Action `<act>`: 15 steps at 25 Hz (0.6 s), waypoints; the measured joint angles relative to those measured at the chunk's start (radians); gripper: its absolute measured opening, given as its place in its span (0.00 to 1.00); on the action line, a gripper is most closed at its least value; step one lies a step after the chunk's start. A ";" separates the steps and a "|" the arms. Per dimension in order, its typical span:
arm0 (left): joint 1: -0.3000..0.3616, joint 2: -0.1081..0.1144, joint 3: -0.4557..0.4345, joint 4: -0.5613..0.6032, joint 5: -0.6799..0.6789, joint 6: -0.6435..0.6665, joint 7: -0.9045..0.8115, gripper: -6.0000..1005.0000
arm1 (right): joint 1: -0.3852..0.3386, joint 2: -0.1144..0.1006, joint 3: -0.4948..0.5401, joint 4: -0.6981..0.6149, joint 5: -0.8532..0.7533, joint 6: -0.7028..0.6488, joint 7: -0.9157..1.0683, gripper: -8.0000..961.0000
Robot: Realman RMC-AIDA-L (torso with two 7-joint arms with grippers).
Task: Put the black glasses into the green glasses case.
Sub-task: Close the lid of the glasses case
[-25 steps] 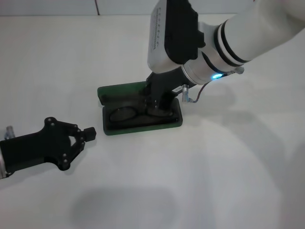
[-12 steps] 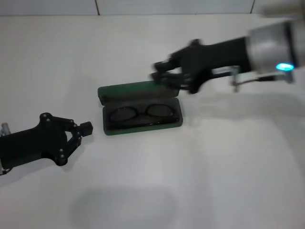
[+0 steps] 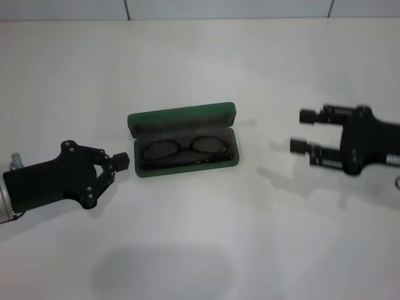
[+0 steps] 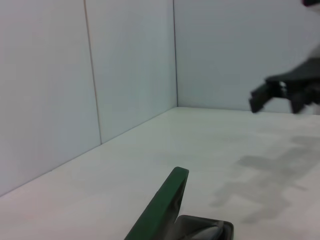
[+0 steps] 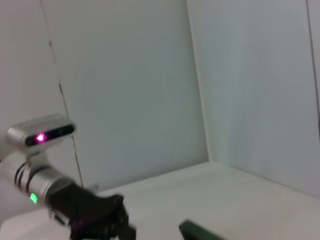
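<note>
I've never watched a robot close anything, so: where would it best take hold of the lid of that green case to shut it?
Probably the lid's free top edge, reached from behind the green glasses case. The lid stands tilted open at the back, hinged along the tray, with the black glasses lying inside. The right gripper, open, is off to the case's right.

matte black claws (image 3: 120,160), silver wrist cuff, seemingly screw-studded.
</note>
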 joint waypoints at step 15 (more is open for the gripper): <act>-0.025 -0.008 0.006 -0.010 0.037 -0.127 -0.031 0.00 | -0.046 -0.012 -0.004 0.210 -0.012 -0.022 -0.297 0.80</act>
